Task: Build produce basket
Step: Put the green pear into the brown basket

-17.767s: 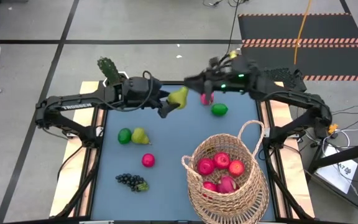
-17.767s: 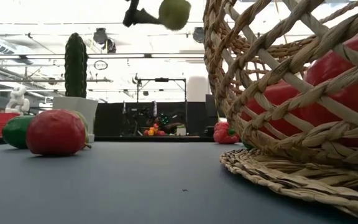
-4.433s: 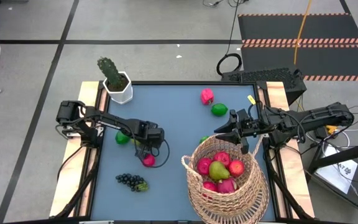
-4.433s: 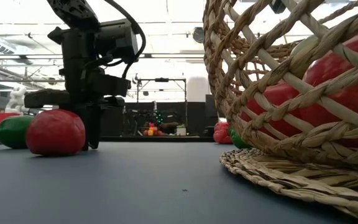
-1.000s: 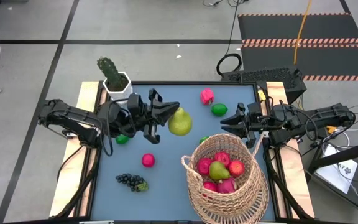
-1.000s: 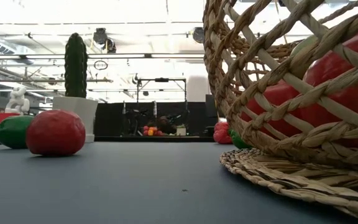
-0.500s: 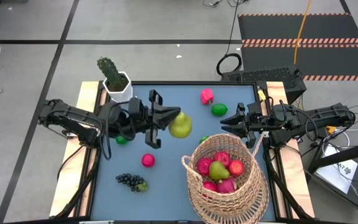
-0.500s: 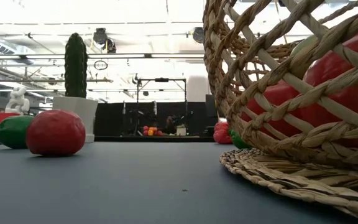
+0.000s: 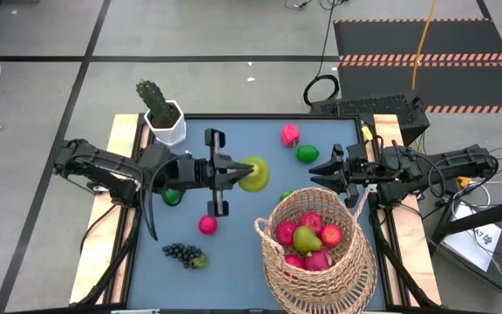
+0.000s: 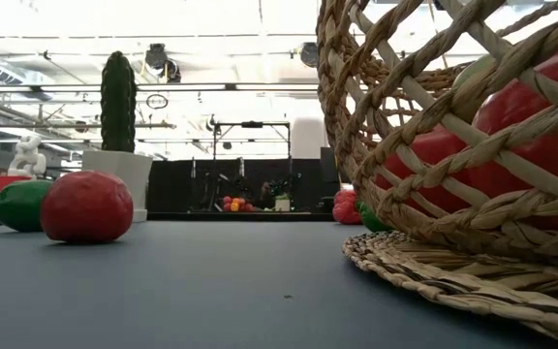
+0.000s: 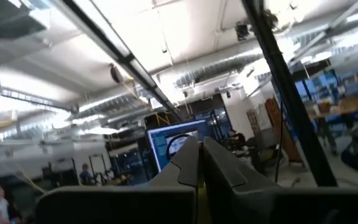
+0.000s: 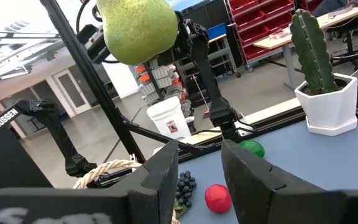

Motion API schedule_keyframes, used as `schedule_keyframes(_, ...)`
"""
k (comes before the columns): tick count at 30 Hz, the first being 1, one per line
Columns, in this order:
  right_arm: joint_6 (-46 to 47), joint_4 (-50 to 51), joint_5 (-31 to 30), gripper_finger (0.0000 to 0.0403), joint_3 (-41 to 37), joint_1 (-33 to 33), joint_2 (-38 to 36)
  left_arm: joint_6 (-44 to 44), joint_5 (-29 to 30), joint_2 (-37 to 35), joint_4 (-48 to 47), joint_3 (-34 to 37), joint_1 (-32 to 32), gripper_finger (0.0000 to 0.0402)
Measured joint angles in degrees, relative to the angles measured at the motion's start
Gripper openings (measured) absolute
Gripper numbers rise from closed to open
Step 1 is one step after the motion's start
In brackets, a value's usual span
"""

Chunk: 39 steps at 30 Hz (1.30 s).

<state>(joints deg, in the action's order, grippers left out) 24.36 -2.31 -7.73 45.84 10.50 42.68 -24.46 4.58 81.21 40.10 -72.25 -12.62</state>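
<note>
**Left Pincer Carrying Pear Toward Basket**

The left pincer [image 9: 238, 174] is raised above the middle of the tabletop [image 9: 234, 231], fingers pinched on a yellow-green pear [image 9: 253, 174]; the left wrist view shows the two fingers [image 11: 188, 163] pressed almost together with only a thin yellow sliver between them, so the grip appears to be on the stem or narrow end; the pear body hangs at the fingertips on the side facing the basket.

The basket [image 9: 353, 262] stands at the near right corner of the tabletop; from the pear it lies toward the right arm and toward the near edge, well apart; its arched handle [image 9: 349, 187] rises on the side facing both arms. The left arm's long axis runs across the tabletop, pointing toward the right arm. Judgement: the coming move is a carry onward over the rim, clear of the handle, then a release.

The right pincer [image 9: 323, 175] waits just beside the basket handle; its fingers [image 12: 160, 171] stand partly spread with nothing between them.

Produce already in the basket: red apples [image 9: 288, 233] and a pear [image 9: 307, 238]. On the tabletop: a lime [image 9: 307, 154], a pink fruit [image 9: 290, 135], a small red fruit [image 9: 207, 225], grapes [image 9: 184, 255]. A potted cactus [image 9: 159, 109] stands at the far left corner.
</note>
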Motion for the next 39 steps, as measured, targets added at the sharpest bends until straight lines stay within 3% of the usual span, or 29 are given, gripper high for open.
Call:
schedule_keyframes(10, 0.0, 0.0, 0.0, 0.0116, 0.0, 0.0, 0.0, -10.1, -1.8, 0.0, -0.5, 0.0, -0.3, 0.0013)
schedule_keyframes(28, 0.0, 0.0, 0.0, 0.0116, 0.0, 0.0, 0.0, -9.5, -1.8, 0.0, -1.6, 0.0, -0.3, 0.0011)
schedule_keyframes(34, 1.4, -0.3, 0.0, 0.0116, 0.0, 0.0, 0.0, -5.4, -1.2, 0.0, -1.6, 0.0, -0.3, 0.001)
schedule_keyframes(39, 2.3, -5.5, 0.0, 0.0116, 0.0, 0.0, 0.1, 2.7, 2.6, 0.0, -1.5, 0.0, -0.3, 0.0011)
